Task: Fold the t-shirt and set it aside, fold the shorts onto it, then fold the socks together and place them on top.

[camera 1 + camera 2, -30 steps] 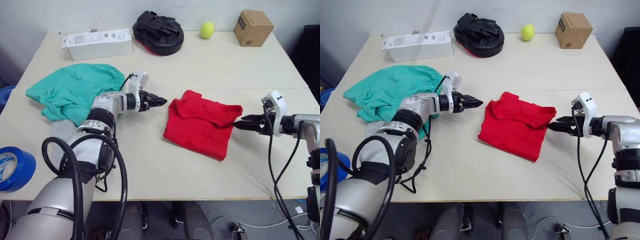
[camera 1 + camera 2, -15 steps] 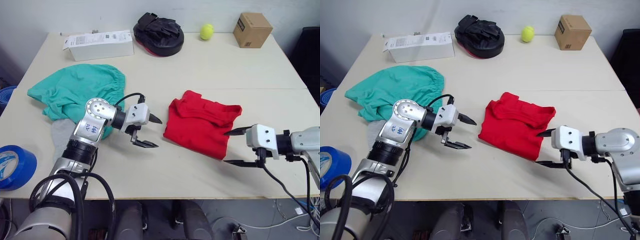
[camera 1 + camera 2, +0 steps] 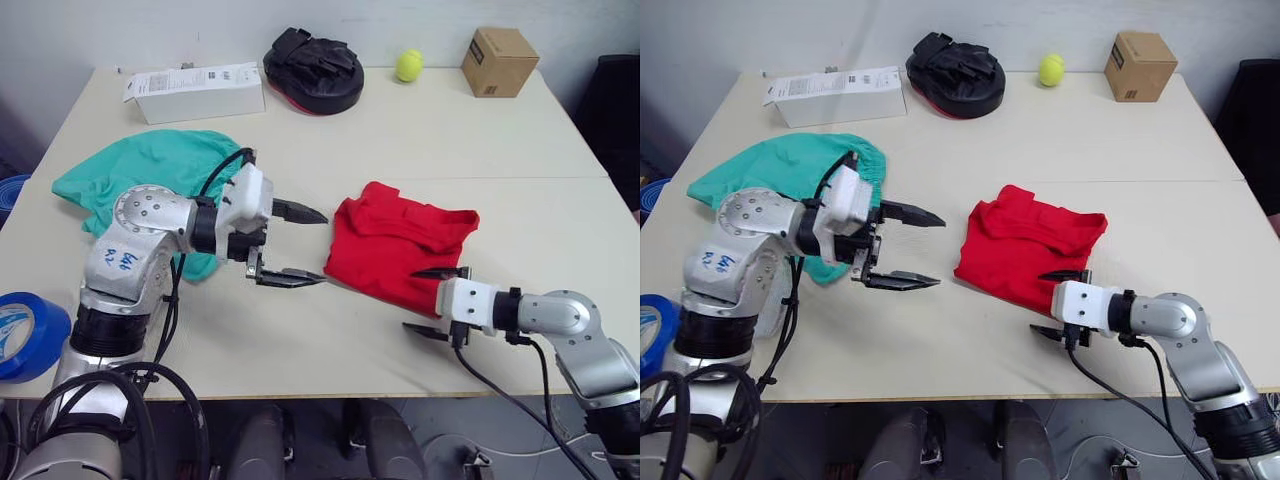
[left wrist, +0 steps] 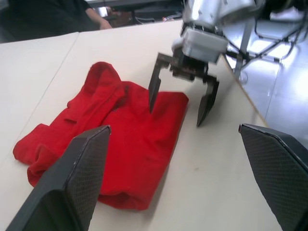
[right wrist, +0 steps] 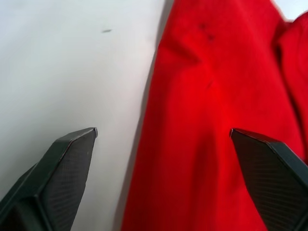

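T-shirt [image 3: 400,245] lies roughly folded on the table [image 3: 430,130]; my left pincer [image 3: 300,246] and right pincer [image 3: 431,301] gape apart, empty. Shorts [image 3: 135,180] remain unfolded, nothing stacked.

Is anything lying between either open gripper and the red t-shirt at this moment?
Nothing visible. The left gripper faces the t-shirt across bare table, and the right gripper is already at the shirt's near edge, one finger over the fabric. Both are open.

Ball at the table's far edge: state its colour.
The ball is yellow-green, clearest in the left eye view.
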You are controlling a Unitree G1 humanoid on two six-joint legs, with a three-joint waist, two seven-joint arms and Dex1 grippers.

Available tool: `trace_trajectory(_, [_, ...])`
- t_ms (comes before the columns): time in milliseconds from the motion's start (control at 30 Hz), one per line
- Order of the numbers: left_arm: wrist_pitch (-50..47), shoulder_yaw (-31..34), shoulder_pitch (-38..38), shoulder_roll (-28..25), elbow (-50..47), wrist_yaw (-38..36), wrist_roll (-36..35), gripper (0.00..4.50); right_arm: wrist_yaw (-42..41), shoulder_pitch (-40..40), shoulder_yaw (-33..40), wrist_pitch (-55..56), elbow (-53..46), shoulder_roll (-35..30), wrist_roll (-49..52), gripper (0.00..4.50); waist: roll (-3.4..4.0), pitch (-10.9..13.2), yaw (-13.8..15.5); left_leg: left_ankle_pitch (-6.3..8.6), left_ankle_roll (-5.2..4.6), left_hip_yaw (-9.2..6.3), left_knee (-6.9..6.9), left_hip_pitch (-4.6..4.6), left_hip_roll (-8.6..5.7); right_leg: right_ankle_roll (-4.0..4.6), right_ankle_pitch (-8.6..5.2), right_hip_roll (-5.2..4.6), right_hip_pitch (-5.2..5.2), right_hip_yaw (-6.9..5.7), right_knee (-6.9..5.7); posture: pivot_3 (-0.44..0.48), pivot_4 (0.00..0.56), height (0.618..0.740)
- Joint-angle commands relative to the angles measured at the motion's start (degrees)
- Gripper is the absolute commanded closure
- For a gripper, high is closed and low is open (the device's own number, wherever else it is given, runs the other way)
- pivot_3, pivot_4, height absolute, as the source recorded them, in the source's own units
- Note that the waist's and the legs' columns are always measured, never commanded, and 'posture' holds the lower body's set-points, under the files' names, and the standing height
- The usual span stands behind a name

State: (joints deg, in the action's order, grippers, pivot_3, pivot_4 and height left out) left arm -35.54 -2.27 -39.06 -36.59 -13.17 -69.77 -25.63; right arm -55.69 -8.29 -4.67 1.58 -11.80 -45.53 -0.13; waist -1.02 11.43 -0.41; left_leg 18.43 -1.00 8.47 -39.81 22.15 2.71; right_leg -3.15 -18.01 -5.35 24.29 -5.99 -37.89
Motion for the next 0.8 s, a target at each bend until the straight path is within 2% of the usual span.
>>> trace_trajectory(33, [-1.2, 0.68, 1.81, -2.4, -3.75, -0.06, -2.13, 0.0, 3.09, -0.08, -1.65, 1.06, 1.61, 0.98, -3.64, 0.94, 0.0, 0.0, 0.0, 0.0, 0.0, 0.0, 0.0, -0.03, -0.01, 0.0, 0.0, 0.0, -0.03, 0.01, 0.01, 0.0, 0.15, 0.74])
trace_trajectory(367, [-3.16, 0.73, 2.07, -4.4, -5.12, 0.73, -4.95, 0.0, 3.22, 0.25, -2.54, 4.32, 3.96, 0.37, -3.88, 4.44, -0.03, -0.01, 0.32, 0.01, -0.01, -0.02, -0.03, -0.02, -0.05, 0.0, 0.0, -0.03, -0.07, 0.0, 0.03, 0.0, 0.15, 0.74])
trace_trajectory(600, [-2.95, 1.18, 3.06, -6.17, -5.46, 0.68, -5.38, 0.0, -2.41, 2.08, -1.76, 7.53, 2.37, -2.65, 0.9, 4.48, -0.03, -0.01, 0.44, 0.01, -0.03, -0.04, -0.01, 0.0, -0.06, 0.0, 0.0, -0.03, -0.07, -0.02, 0.07, 0.0, 0.15, 0.74])
trace_trajectory(800, [-3.34, 1.74, 4.28, -8.28, -6.27, 0.32, -6.53, 0.0, -10.92, 8.69, -0.8, 10.15, -3.76, -8.35, 8.37, 4.48, -0.03, -0.01, 0.45, 0.02, -0.03, -0.06, 0.08, 0.0, -0.05, 0.0, 0.0, -0.02, -0.07, -0.05, 0.14, 0.0, 0.15, 0.74])
